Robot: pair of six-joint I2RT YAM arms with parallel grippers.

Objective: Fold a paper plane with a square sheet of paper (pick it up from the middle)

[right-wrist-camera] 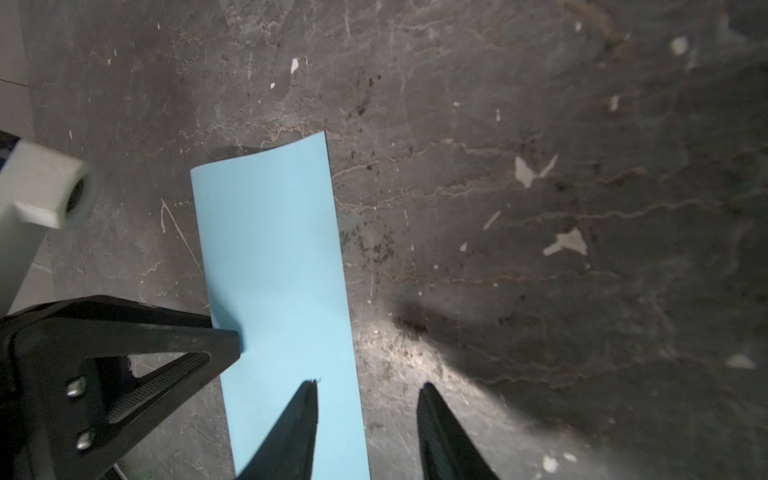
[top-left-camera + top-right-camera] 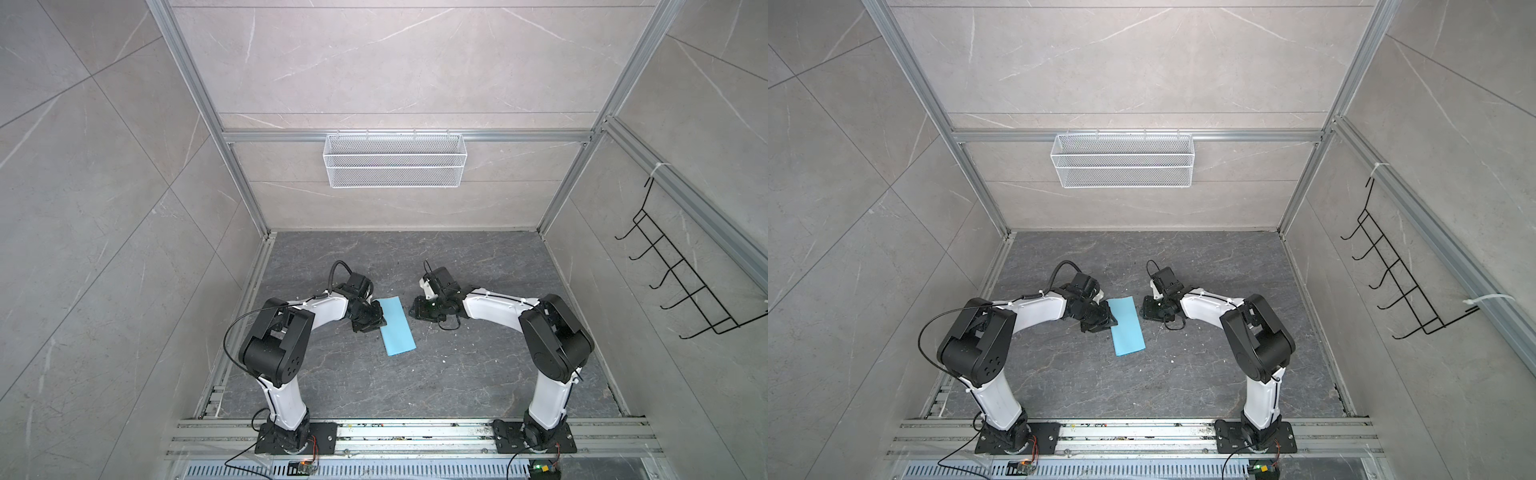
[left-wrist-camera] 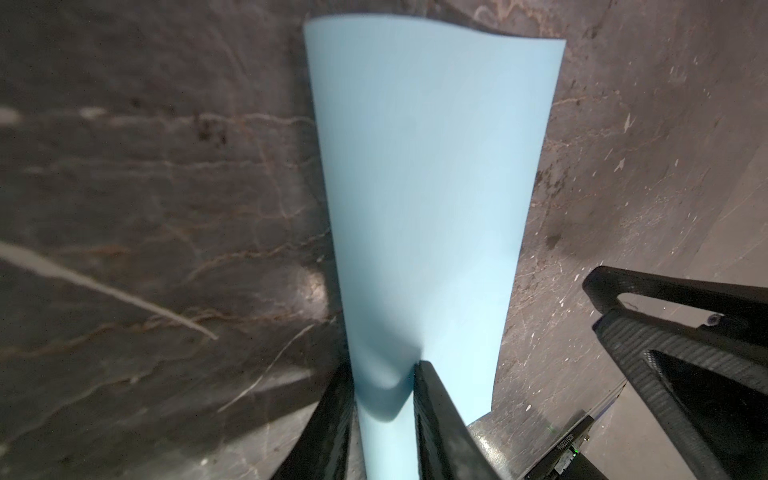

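On the dark marbled table [image 2: 457, 374], between the two arms: the sheet of paper [image 2: 395, 326] lies nearly flat, with the left gripper [image 3: 382, 365] at one long edge, toward the far end. The left jaws are narrowed but gapped, and a hump of paper sits between them; I cannot tell if it is truly pinched. The right gripper [image 1: 368, 384] has its jaws apart and empty, just beside the opposite long edge. Risks, as judged: the hold is at the edge, so a lift could let the sheet slip out or droop. Squeezing the hump harder could set a stray crease. The right fingertip could snag the edge coming in. Paper: light blue, matte, a long rectangle. The far short edge curls up slightly.
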